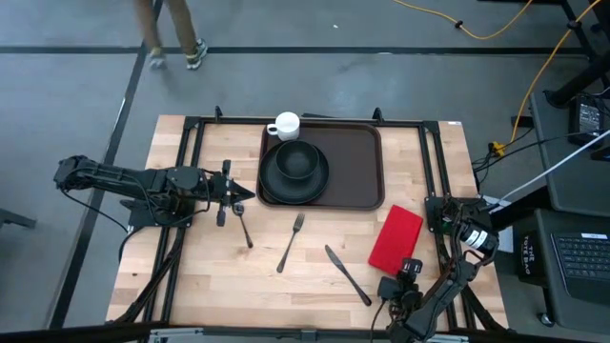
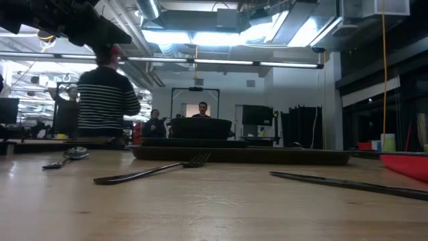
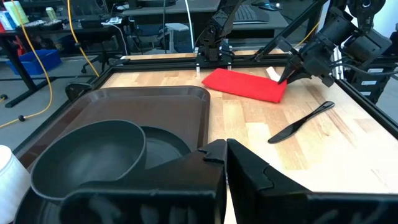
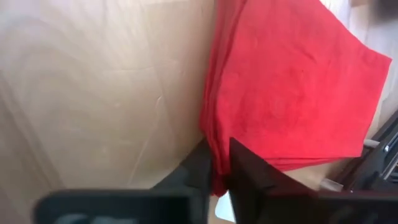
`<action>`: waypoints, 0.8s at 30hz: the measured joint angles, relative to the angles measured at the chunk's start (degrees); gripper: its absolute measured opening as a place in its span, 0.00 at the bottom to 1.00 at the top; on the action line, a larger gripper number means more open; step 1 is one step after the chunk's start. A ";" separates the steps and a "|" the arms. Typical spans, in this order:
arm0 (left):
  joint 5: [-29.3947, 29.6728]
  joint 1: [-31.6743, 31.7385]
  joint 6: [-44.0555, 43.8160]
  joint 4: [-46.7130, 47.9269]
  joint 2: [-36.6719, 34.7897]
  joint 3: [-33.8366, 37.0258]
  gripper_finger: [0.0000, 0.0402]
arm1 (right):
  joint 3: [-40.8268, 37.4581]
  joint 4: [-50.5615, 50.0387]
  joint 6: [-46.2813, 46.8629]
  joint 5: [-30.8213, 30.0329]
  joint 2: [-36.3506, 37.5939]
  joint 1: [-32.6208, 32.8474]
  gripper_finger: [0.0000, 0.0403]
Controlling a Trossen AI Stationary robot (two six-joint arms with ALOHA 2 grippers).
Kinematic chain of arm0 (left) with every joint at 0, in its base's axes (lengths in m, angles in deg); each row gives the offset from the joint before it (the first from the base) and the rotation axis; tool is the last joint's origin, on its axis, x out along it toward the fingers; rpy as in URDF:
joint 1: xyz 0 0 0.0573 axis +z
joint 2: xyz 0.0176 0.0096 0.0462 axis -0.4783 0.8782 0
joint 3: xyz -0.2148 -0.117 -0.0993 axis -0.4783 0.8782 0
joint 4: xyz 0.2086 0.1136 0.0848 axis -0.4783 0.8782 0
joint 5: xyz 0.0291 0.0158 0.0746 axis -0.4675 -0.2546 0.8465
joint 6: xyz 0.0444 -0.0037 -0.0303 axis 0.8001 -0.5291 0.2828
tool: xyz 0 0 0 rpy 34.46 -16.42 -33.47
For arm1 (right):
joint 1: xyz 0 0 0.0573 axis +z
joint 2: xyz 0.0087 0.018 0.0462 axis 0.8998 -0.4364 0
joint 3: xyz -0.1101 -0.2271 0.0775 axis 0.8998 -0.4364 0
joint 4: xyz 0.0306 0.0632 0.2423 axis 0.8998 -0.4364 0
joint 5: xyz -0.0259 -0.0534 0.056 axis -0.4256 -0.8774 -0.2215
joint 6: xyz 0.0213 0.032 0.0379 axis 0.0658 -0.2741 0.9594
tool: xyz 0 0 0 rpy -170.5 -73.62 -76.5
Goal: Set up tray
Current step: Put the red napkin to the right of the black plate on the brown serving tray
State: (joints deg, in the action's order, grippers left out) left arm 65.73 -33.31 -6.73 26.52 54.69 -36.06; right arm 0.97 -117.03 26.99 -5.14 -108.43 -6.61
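The large dark brown plastic tray [image 1: 348,167] sits at the wooden surface's [image 1: 219,276] far edge, carrying a black plate [image 1: 294,183] and bowl [image 1: 298,161]. Stiff but loaded, it is probably best gripped by its raised rim. The right gripper [image 4: 219,163] pinches the folded red cloth [image 4: 289,81]; the left gripper [image 1: 240,193] waits clenched, empty.
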 joint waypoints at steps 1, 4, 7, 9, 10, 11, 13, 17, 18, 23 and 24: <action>0.00 0.00 0.00 0.00 0.00 0.00 0.01 | -0.02 -0.02 0.04 -0.13 0.00 -0.02 0.06; 0.00 0.00 0.00 0.00 0.00 0.00 0.01 | -0.09 -0.26 0.21 -0.39 -0.07 -0.08 0.04; 0.00 0.00 0.00 0.00 0.00 0.00 0.01 | -0.08 -0.94 2.52 -0.27 -0.17 -0.20 0.05; 0.00 0.00 0.00 0.00 0.00 0.00 0.01 | -0.07 -1.75 3.39 0.26 -0.24 -0.26 0.04; 0.00 0.00 0.00 0.00 0.00 0.00 0.01 | -0.07 -2.14 3.94 0.34 -0.22 -0.28 0.04; 0.00 0.00 0.00 0.02 0.00 0.00 0.01 | -0.05 -2.56 4.73 0.35 -0.20 -0.28 0.04; 0.00 0.00 0.00 0.02 0.00 0.00 0.01 | -0.11 -2.78 5.95 0.35 0.19 -0.31 0.04; 0.00 0.00 0.00 0.12 0.00 0.00 0.01 | -0.45 -2.06 6.14 0.80 2.51 -0.35 0.04; 0.00 0.00 0.00 0.13 0.00 0.00 0.01 | -0.42 -1.49 6.25 0.94 3.45 -0.37 0.04; 0.00 0.00 0.01 0.23 0.00 0.00 0.01 | -0.20 -2.66 6.27 -0.16 8.30 -0.63 0.04; 0.00 0.00 0.01 0.24 0.00 0.00 0.01 | -0.20 -2.79 6.27 -0.85 9.30 -0.63 0.04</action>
State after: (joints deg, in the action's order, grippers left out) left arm 65.73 -33.31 -6.72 26.76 54.69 -36.06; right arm 0.78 -119.81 33.27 -5.99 -99.14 -7.24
